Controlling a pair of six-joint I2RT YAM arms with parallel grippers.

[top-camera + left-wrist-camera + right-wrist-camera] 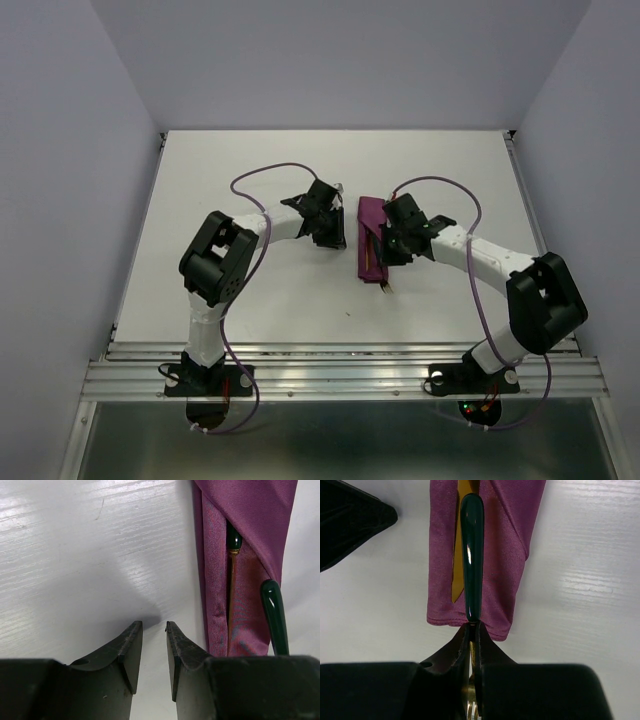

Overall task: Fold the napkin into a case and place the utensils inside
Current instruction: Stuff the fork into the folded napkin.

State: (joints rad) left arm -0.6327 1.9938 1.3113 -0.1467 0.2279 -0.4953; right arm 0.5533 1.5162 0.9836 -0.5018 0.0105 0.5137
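The magenta napkin lies folded as a narrow case (371, 215) (217, 580) (502, 555) at mid-table. A knife rests in its pocket, dark handle (233, 537) up and gold blade (459, 575) showing. My right gripper (385, 262) (474, 626) is shut on the gold neck of a fork at the case's near end. The fork's dark handle (472, 555) (274, 615) lies along the case, and its tines (475, 712) point back between my fingers. My left gripper (338, 238) (154, 625) is open over bare table just left of the case, holding nothing.
White table (250, 180) with purple-grey walls around it. A metal rail (340, 370) runs along the near edge by both arm bases. Purple cables loop above each arm. The left gripper's body (350, 520) sits close to the case's left side.
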